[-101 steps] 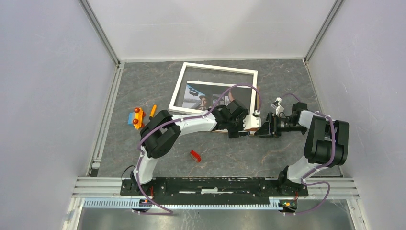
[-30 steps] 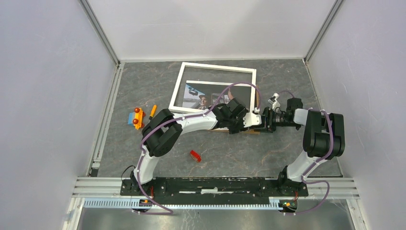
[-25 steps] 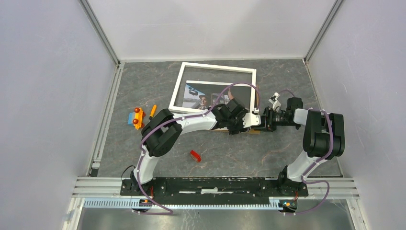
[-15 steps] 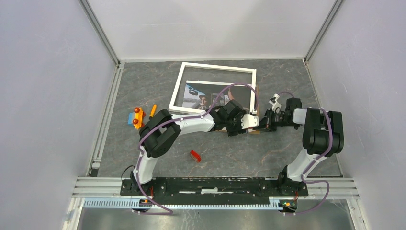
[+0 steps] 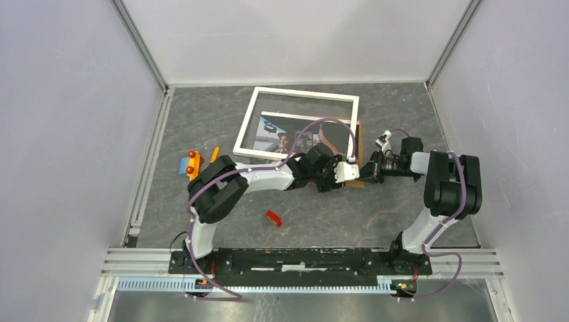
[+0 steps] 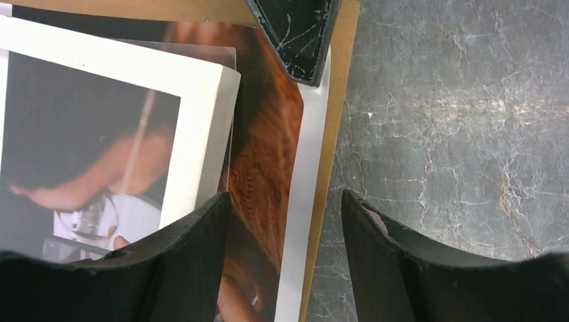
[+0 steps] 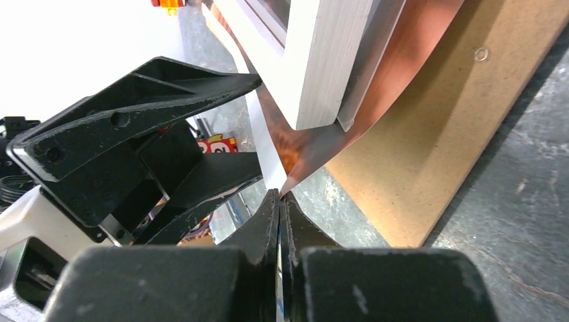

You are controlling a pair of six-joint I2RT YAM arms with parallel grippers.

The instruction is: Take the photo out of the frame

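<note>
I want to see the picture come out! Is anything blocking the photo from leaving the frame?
Nothing sits between the right tool and the large colour photo of people; it pinches the photo's corner. But the white-bordered wooden picture frame lies on top of the photo, over the plain brown backing board.

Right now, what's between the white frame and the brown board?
The photo, sandwiched between the frame and the board. The right wrist view shows it best.
</note>
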